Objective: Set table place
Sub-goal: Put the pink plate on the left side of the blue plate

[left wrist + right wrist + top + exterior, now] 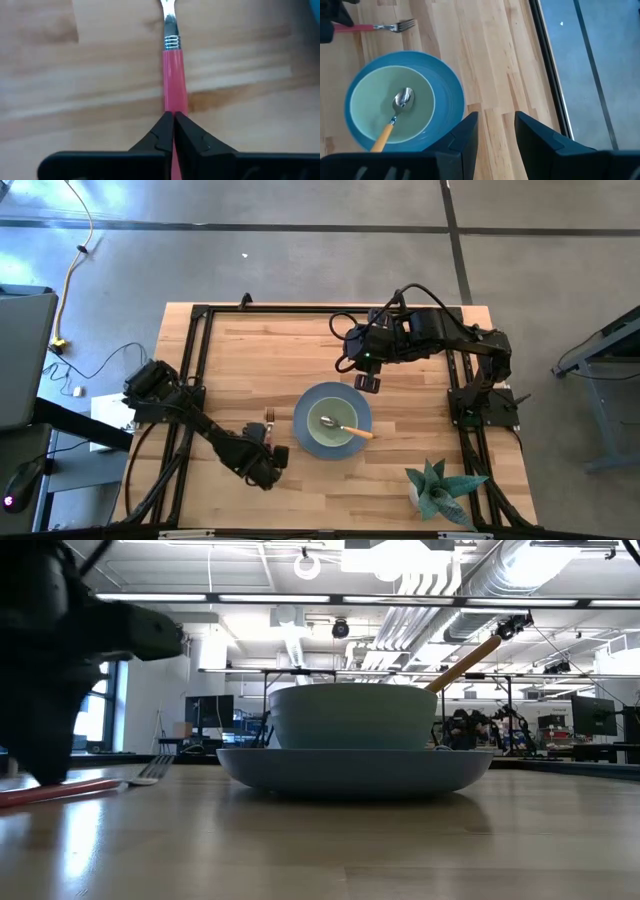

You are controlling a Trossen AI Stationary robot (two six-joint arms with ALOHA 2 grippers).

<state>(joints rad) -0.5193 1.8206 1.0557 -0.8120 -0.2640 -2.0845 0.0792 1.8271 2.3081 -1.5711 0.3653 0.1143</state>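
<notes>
The red-handled fork (270, 420) lies on the table just left of the blue-grey plate (303, 408), tines toward the far edge. My left gripper (268, 440) sits at its near end, shut on the handle. The pale green bowl (322, 438) stands on the plate. The orange-handled spoon (350, 429) rests in the bowl, with its handle leaning over the bowl's right rim (465, 662). My right gripper (367, 383) hovers open over the table off the plate's far right edge, touching nothing. My left gripper (173, 117) pinches the fork's red handle (174, 95) between its two fingers, back from the metal collar toward the free end. The fingers come down steeply from above onto the handle. The fork (150, 772) lies low along the table top.
A spiky teal-green potted plant (440, 492) stands by the near right corner. The black rail frame (195, 360) runs around the table edges. Bare wood shows on the far half of the table (270, 350) and right of the plate (485, 60).
</notes>
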